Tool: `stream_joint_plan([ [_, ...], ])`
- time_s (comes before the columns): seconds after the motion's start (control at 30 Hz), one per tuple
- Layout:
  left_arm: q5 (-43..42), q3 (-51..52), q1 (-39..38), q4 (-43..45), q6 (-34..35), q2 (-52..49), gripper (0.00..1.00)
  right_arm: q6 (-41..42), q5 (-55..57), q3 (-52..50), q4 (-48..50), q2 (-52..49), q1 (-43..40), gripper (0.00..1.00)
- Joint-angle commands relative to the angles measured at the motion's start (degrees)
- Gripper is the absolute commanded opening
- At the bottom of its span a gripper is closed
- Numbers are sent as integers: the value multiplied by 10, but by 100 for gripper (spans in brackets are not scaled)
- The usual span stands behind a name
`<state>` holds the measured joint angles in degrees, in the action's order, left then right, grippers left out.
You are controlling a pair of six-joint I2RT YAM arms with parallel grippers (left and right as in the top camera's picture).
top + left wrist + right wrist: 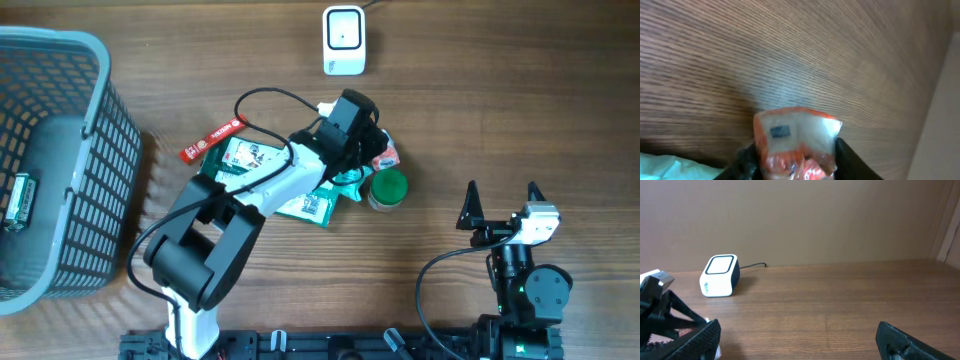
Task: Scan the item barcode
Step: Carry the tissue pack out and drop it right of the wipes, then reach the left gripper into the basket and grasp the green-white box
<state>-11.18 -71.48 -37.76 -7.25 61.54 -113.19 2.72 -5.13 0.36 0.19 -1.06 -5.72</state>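
An orange and clear snack packet (795, 135) with a small dark label fills the gap between my left gripper's (796, 148) black fingers, and both fingers press its sides. From overhead the left gripper (372, 150) is over the pile of items at the table's middle, with the orange packet (386, 156) at its tip. The white barcode scanner (343, 40) stands at the far edge and also shows in the right wrist view as a scanner (720, 275) ahead to the left. My right gripper (500, 200) rests near the front right, and its right gripper (797, 330) jaws stand wide apart over bare wood.
A grey basket (100, 60) stands at the left with one small item (15, 200) inside. The pile holds a green-lidded jar (388, 188), a red stick packet (212, 138) and green-white packets (250, 160). A teal packet corner (665, 167) lies below the left gripper.
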Motion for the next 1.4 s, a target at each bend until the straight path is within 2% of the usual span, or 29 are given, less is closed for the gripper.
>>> stream_joint_plan([
  [0.0, 3, 1, 3, 2, -9, 54, 57, 3, -7, -1, 2, 3, 1, 100],
  [0.03, 4, 1, 3, 2, -21, 71, 62, 3, -7, -1, 2, 3, 1, 100],
  [0.07, 4, 1, 3, 2, -43, 94, 89, 3, -7, -1, 2, 3, 1, 100],
  [0.1, 9, 1, 3, 1, -61, 119, 100, 3, -7, -1, 2, 3, 1, 100],
  [0.17, 26, 1, 3, -13, -93, 181, 100, 3, -7, -1, 2, 3, 1, 100],
  [0.27, 101, 1, 9, -54, -122, 254, 100, 3, -7, -1, 2, 3, 1, 100],
  [0.5, 491, 1, 63, -234, -131, 455, 100, 3, -7, -1, 1, 3, 1, 100],
  [0.57, 556, 1, 96, -243, -132, 488, 100, 3, -7, -1, 2, 3, 1, 100],
  [0.63, 599, 1, 166, -243, -132, 518, 100, 3, -7, -1, 1, 3, 1, 100],
  [0.7, 591, 1, 240, -243, -131, 529, 100, 3, -7, -1, 2, 3, 1, 100],
  [0.77, 544, 1, 342, -244, -131, 531, 100, 3, -7, -1, 1, 3, 1, 100],
  [0.8, 504, 1, 401, -248, -125, 529, 100, 3, -7, -1, 1, 3, 1, 100],
  [0.9, 392, 1, 546, -289, -41, 517, 100, 3, -7, -1, 2, 3, 1, 100],
  [0.93, 329, 1, 606, -304, -7, 506, 100, 3, -7, -1, 1, 3, 1, 100],
  [1.03, 186, 1, 741, -311, 22, 455, 100, 3, -7, -1, 1, 3, 1, 100],
  [1.1, 141, 1, 793, -313, 35, 419, 100, 3, -7, -1, 2, 3, 1, 100],
  [1.2, 118, 1, 851, -323, 68, 347, 100, 3, -7, -1, 1, 3, 1, 100],
  [1.37, 137, 1, 861, -344, 70, 274, 100, 3, -7, -1, 1, 3, 1, 100],
])
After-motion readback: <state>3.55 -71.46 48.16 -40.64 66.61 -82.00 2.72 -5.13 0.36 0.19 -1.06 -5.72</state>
